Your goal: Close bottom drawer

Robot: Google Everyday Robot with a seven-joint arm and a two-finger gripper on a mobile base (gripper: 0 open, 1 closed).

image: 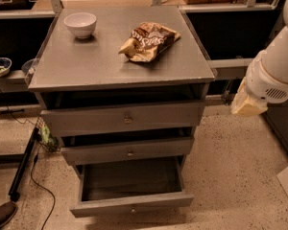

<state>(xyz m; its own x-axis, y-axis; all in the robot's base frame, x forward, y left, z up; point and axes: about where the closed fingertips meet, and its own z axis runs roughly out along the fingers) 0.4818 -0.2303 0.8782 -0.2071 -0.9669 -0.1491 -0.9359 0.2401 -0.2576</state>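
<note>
Claw (248, 103) hangs at right, well apart from the bottom drawer (132, 204), grip state unclear. Drawer stands pulled out. Bowl (80, 24) and snack bag (149, 41) sit on surface (86, 63).

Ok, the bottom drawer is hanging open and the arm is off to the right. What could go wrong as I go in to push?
1. The gripper sits right of the cabinet, well above the bottom drawer. Descending, it may clip the middle drawer, which also juts out slightly.
2. The bottom drawer's front is shallow, so a push from the right side might skew and jam it.
</note>
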